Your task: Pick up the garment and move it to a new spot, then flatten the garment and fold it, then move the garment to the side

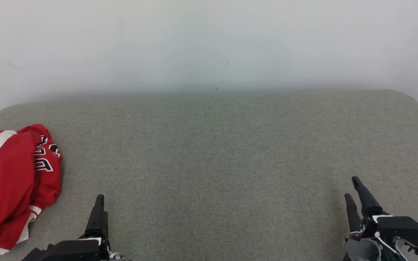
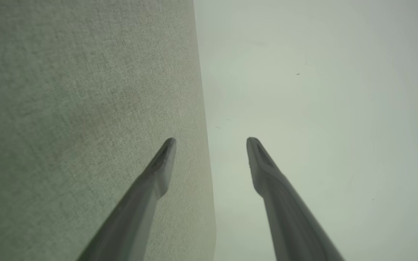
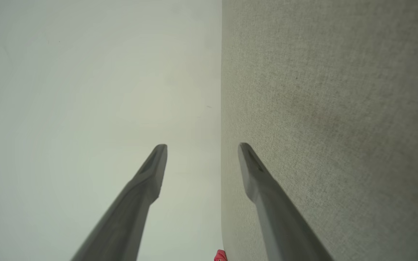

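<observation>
Red garment lies bunched left of the left pincer, untouched.

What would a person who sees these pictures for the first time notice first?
A red garment with white stripes lies bunched at the far left of the grey-green cloth surface. The left gripper and right gripper stand open at the bottom corners, holding nothing.

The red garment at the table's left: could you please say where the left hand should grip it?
Probably the garment by the bunched fold on its right edge, coming from the middle of the table with the open left hand: that lobe lies nearest it.
</observation>
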Robot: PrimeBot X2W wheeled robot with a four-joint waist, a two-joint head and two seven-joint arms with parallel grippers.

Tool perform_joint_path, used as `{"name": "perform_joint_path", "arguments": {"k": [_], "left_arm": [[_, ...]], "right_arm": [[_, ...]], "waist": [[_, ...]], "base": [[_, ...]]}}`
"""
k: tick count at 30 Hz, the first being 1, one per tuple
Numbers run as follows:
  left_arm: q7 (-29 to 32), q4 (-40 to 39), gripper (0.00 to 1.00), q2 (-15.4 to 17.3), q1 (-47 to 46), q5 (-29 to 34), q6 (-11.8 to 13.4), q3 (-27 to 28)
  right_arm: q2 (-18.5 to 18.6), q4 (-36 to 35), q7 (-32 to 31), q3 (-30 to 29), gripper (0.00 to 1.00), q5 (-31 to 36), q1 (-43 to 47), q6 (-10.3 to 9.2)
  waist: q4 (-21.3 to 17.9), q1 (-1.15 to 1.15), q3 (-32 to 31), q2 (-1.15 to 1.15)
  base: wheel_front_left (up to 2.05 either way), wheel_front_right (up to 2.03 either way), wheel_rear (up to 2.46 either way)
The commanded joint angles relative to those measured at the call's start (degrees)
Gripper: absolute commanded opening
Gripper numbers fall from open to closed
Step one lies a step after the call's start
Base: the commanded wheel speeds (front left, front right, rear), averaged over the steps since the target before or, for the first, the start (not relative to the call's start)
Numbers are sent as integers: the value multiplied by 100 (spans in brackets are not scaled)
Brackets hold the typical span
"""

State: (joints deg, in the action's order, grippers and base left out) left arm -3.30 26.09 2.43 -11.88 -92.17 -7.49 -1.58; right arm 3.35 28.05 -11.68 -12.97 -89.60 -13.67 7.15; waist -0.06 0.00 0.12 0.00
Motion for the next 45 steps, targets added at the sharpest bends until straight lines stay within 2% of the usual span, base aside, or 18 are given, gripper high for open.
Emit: {"name": "perform_joint_path", "arguments": {"k": [1, 13, 24, 37, 45], "left_arm": [[-54, -135, 100, 15, -10, 163, 0, 45], [-240, -465, 100, 22, 289, 1459, 186, 33], [-392, -759, 100, 27, 588, 3019, 446, -139], [-537, -905, 100, 42, 859, 4467, 636, -267], [-627, -1067, 100, 181, 977, 5272, 716, -471]], "right_arm": [[28, -179, 103, 73, 100, 84, -3, 18], [18, -439, 530, 281, 100, 791, 316, 22], [8, -569, 872, 256, 100, 2162, 550, 26], [-1, -799, 1207, 543, 100, 3712, 865, 31], [-6, -925, 1408, 665, 100, 4510, 1027, 33]], "waist": [[-3, 0, -19, 0], [-1, 0, -123, 0], [15, 0, -231, 0], [51, 0, -366, 0], [73, 0, -437, 0]], "base": [[0, 0, 0], [0, 0, 0], [0, 0, 0], [0, 0, 0], [0, 0, 0]]}}
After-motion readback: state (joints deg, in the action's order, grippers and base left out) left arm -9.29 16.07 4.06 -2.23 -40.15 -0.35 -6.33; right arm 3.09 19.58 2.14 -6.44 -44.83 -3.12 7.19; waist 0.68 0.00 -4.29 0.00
